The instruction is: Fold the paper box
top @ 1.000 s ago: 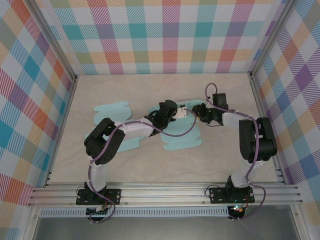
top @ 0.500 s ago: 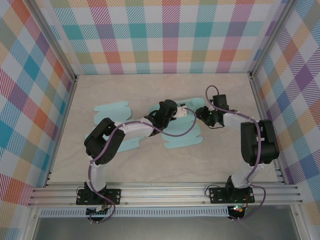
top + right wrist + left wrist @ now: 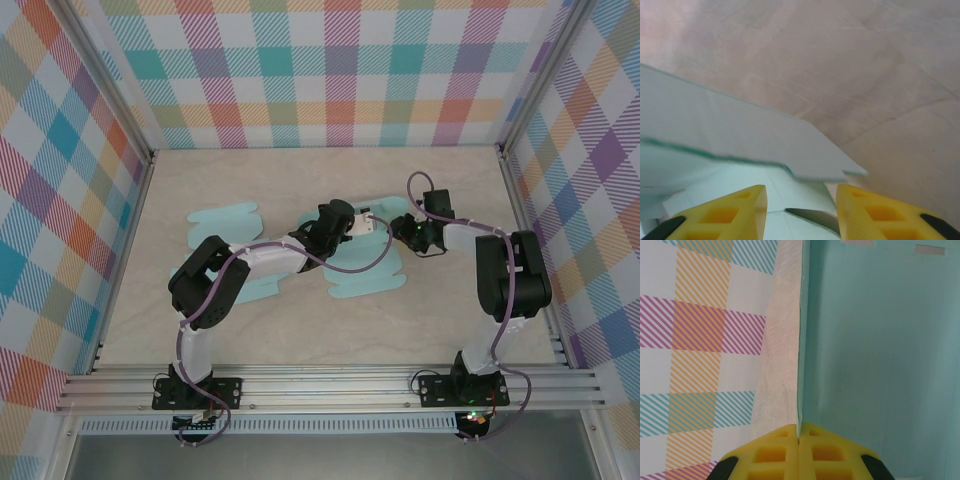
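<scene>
The teal paper box (image 3: 365,283) lies mostly flat mid-table, with a flap (image 3: 222,215) spread to the left. My left gripper (image 3: 360,225) is at its back edge, shut on the thin edge of a raised panel (image 3: 875,355); the yellow fingertips (image 3: 799,432) pinch that edge upright. My right gripper (image 3: 399,223) sits just right of the left one at the box's right side. Its yellow fingers (image 3: 735,212) stand apart, open, above flat teal paper. A lifted flap (image 3: 740,135) hangs just ahead of them, not between them.
Bare beige tabletop (image 3: 450,320) surrounds the box. Plaid walls (image 3: 330,80) close off the back and both sides, and an aluminium rail (image 3: 330,385) runs along the near edge by the arm bases.
The right wrist has shifted slightly beside the box and its fingers changed their gap a little. The left arm and its pinched panel have stayed put.
</scene>
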